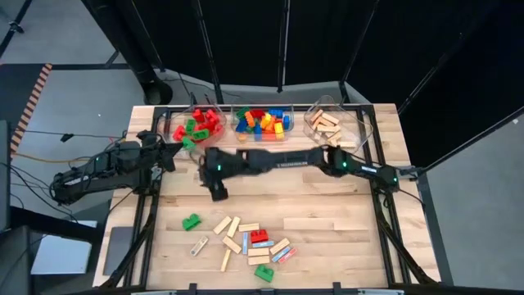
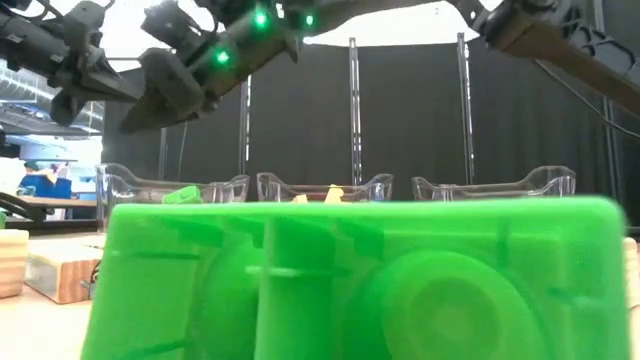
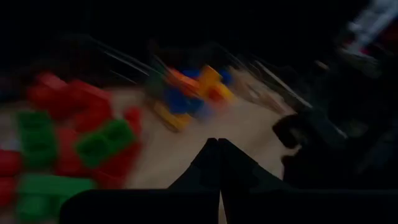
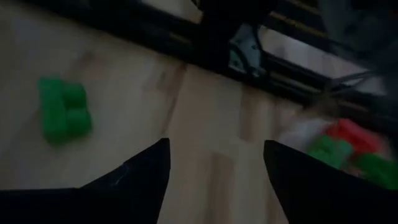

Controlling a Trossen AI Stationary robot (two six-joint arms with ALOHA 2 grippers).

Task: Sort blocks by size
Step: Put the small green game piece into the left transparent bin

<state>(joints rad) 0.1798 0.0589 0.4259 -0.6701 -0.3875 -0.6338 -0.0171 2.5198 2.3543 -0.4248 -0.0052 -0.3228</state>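
green block [image 2: 360,280] closest, long axis across the low view

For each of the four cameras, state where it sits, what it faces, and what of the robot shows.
High: overhead, looking down on table, three bins, both arms.
Low: tabletop level, green block filling the picture, arms above.
Left wrist: shut left gripper, facing red and green blocks.
Right wrist: open right gripper over bare wood.
Shared: green brick.
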